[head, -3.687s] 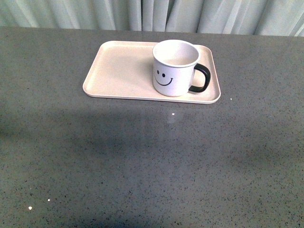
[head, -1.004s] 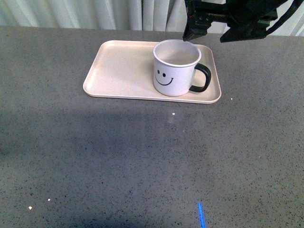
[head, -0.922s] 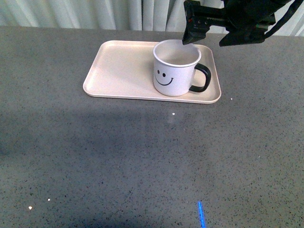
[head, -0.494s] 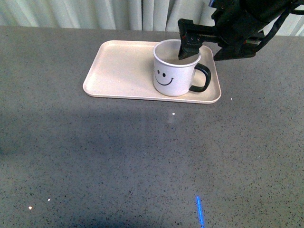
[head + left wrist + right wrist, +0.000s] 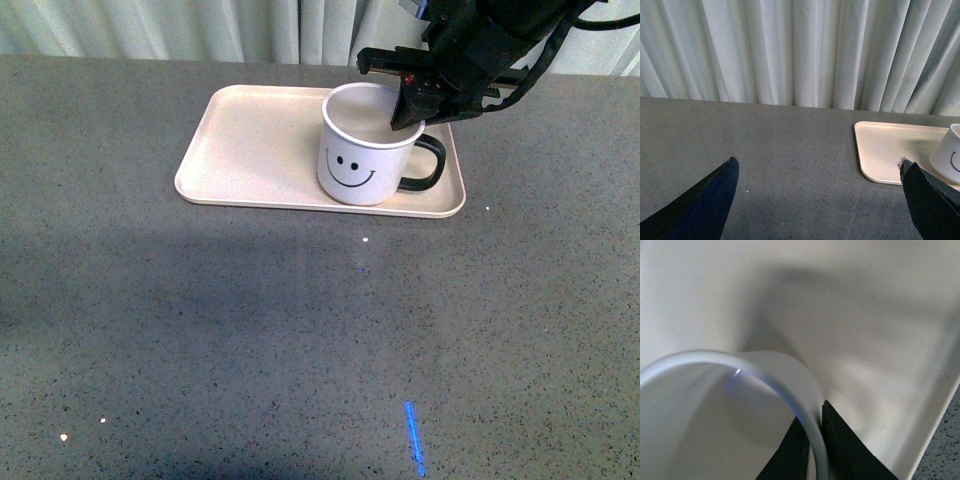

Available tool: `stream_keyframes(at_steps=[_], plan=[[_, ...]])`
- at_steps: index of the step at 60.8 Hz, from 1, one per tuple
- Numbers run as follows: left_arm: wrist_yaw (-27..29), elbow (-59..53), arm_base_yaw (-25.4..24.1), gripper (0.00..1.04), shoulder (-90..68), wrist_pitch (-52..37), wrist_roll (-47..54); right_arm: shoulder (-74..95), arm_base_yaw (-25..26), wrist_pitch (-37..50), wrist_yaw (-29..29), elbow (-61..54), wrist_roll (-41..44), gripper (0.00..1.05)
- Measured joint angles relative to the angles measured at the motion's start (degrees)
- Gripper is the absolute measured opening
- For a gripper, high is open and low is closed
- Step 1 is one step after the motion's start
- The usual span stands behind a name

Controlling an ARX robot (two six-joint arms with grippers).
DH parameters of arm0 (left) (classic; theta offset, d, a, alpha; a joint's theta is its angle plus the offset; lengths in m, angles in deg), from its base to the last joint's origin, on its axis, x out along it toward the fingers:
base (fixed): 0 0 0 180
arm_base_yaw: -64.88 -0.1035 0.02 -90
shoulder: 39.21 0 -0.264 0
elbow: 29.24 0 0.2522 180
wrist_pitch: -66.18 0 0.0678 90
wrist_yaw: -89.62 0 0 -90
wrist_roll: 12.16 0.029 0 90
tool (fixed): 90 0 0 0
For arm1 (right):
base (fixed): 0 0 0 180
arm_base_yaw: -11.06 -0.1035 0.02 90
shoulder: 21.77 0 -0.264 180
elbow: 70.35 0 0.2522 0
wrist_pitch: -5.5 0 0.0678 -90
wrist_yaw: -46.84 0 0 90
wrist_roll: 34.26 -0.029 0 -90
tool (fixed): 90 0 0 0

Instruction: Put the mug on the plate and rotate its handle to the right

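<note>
The white mug (image 5: 362, 160) with a black smiley face stands on the right part of the pale pink-beige plate (image 5: 250, 150). Its black handle (image 5: 428, 165) points right. My right gripper (image 5: 405, 112) comes down from the upper right and is shut on the mug's rim at its right rear, one finger inside and one outside. In the right wrist view the rim (image 5: 790, 390) sits pinched between the two dark fingertips (image 5: 837, 440), with the plate (image 5: 865, 330) behind. My left gripper (image 5: 817, 200) is open and empty over the table, left of the plate (image 5: 885, 150); the mug's edge (image 5: 950, 157) shows there.
The grey speckled table (image 5: 300, 330) spreads around the plate. Pale curtains (image 5: 200, 30) hang behind its far edge. A short blue light streak (image 5: 412, 450) lies on the table near the front.
My right gripper came down from above the mug and closed on its rim. The mug has shifted and turned slightly, its face now more toward the front. The blue streak appeared.
</note>
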Motion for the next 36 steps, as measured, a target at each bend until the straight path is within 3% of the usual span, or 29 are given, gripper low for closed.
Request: stream_keyframes(at_steps=[13, 26, 36], plan=[[0.00, 0.00, 0.00, 0.95, 0.00, 0.00, 0.00, 0.02, 0.50, -2.36, -0.48, 2.80, 5.42, 0.02], [0.00, 0.00, 0.00, 0.95, 0.00, 0.00, 0.00, 1.01, 2.38, -7.63, 7.23, 9.92, 15.80, 0.02], [0.00, 0.00, 0.00, 0.95, 0.00, 0.00, 0.00, 3.87, 3.10, -12.04, 7.61, 15.30, 23.76, 0.02]])
